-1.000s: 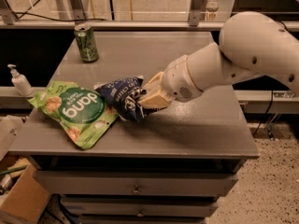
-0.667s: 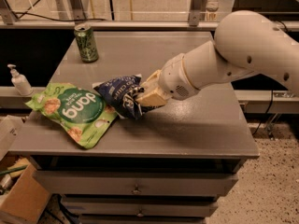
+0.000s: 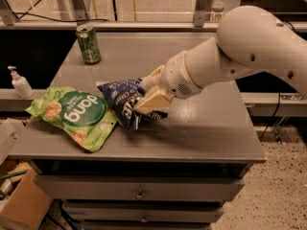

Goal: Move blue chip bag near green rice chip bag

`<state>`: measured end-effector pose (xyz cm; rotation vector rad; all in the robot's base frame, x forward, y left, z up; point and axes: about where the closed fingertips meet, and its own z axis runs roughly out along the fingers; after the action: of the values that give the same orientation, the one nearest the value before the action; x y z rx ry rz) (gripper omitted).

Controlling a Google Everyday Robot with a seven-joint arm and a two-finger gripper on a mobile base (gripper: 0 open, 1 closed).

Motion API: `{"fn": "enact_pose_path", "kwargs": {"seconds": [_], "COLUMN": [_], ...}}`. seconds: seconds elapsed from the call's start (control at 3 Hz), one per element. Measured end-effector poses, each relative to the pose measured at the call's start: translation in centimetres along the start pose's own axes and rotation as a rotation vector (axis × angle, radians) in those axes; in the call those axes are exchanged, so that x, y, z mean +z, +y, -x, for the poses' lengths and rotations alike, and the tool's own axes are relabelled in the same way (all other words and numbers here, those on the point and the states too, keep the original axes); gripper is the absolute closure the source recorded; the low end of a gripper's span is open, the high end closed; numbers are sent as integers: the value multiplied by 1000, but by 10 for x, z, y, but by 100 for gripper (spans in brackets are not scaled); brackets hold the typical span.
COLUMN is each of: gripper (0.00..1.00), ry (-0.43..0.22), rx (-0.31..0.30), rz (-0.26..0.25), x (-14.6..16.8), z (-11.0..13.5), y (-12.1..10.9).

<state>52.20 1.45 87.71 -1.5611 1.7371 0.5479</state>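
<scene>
- Claw (image 3: 149, 91), cream-coloured, sits low over the middle of the grey tabletop (image 3: 206, 128), at the end of a thick white arm (image 3: 249, 47) that reaches in from the right.
- Its two fingers are opening at the right end of the blue chip bag (image 3: 119, 98), releasing the crinkled foil between them.
- The blue chip bag lies on the tabletop just left of the claw, with its white lettering facing up.
- The bag's left edge is right beside the green rice chip bag (image 3: 76, 113) and seems to touch or slightly overlap that bag's right edge.
- The green rice chip bag lies flat near the tabletop's front left corner, with its "dang" lettering upside down to the camera.
- A green can (image 3: 88, 43) stands upright at the back left of the tabletop, well apart from both bags.
- A white pump bottle (image 3: 20, 83) stands on a ledge to the left of the tabletop.
- Grey drawers (image 3: 139, 188) sit under the tabletop, and a cardboard box (image 3: 24, 207) lies on the floor at lower left.
</scene>
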Motion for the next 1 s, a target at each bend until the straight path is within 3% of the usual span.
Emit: {"fn": "enact_pose_path", "kwargs": {"seconds": [0.33,1.0], "gripper": [0,0], "ry": [4,19], "rx": [3,15], "rz": [0,-8], "x": [-1,-22], "z": [1,-11], "y": [0,-10]}}
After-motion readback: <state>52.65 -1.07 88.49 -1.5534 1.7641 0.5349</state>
